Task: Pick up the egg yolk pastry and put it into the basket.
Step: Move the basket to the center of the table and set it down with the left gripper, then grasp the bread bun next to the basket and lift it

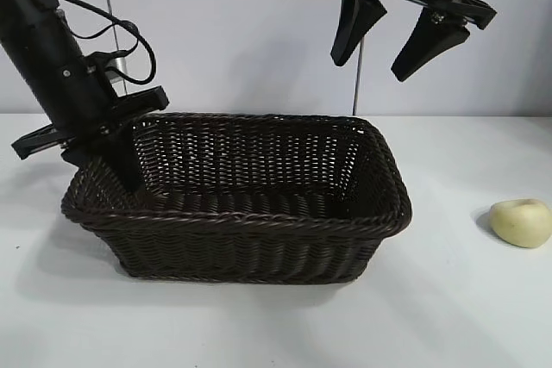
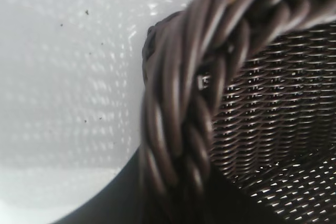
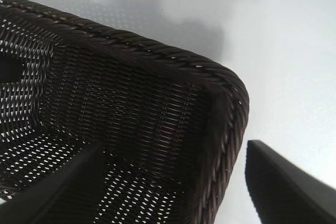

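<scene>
Trouble lies mostly at the basket [image 1: 237, 204]: the left gripper [image 1: 103, 148] straddles its braided rim at the left end (how wide it stands I cannot tell), so lifting away carelessly could drag or tip it. The egg yolk pastry [image 1: 521, 221] sits on the counter [image 1: 448, 316], well right of the basket, untouched. The right gripper [image 1: 401, 36] hangs wide open above the basket's far right corner; reaching across, it might nudge the pastry away.

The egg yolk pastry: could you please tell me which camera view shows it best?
The exterior view: the egg yolk pastry lies in plain sight on the table, right of the basket. Both wrist views show only basket and table, no pastry.
</scene>
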